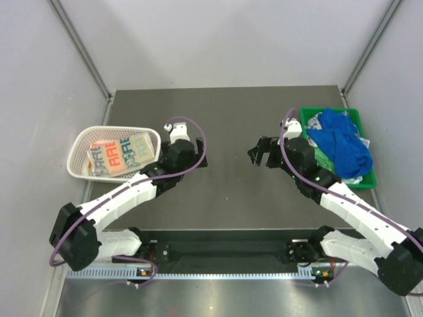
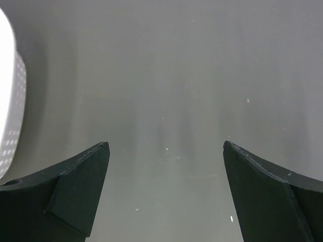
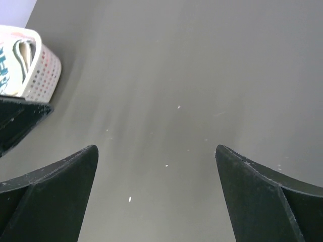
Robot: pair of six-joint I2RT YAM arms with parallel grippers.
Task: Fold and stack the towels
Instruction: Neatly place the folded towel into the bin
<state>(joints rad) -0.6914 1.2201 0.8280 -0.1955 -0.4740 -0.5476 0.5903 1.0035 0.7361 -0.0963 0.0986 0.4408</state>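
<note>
Left end effector point(image 2: 166, 187) and right end effector point(image 3: 156, 194) both hover over the bare middle of the surface point(image 1: 225, 109), jaws spread, holding nothing. The lettered towel point(image 1: 119, 156) lies folded in the mesh basket point(image 1: 78, 148) at the left edge. The blue towel point(image 1: 340, 142) is heaped in the green bin point(image 1: 310, 112) at the right edge. Risk: a pinch into that heap may lift several layers or drag the bin.

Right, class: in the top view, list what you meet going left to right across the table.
From the left: white mesh basket → left arm's fingers → right arm's fingers → green bin.
</note>
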